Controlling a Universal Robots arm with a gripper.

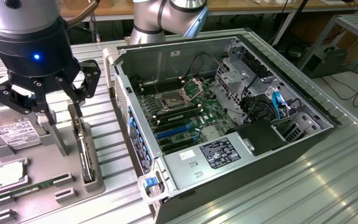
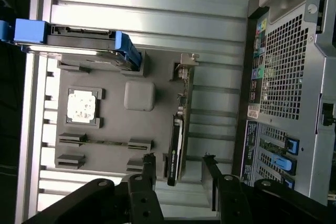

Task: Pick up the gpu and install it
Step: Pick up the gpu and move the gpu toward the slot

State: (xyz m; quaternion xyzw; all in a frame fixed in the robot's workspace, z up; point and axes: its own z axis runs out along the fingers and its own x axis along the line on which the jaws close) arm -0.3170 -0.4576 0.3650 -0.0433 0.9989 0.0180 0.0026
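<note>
Closest to the exterior camera, at about 10 o'clock in that view, a black two-finger gripper [image 1: 58,100] hangs with its jaws spread apart, holding nothing. Directly beneath it the gpu [image 1: 84,149], a thin dark card, stands on its long edge in a slot along the 3 o'clock side of a grey parts tray [image 1: 48,163]. In the wrist view the fingers [image 2: 148,170] sit one on each side of the card's near end. They seem to leave a small gap on both sides, though the angle makes this hard to judge.

At 9 o'clock of the card, the tray holds a green memory stick [image 1: 33,189], a processor chip [image 1: 10,173] and a hard drive [image 1: 16,134] with a white label.

At 3 o'clock of the tray an open computer case [image 1: 247,186] lies on its side on the slatted metal table [image 1: 303,196], its motherboard [image 1: 185,114] exposed. Beyond the case, at 12 o'clock, rises the silver robot arm [image 1: 166,16].
</note>
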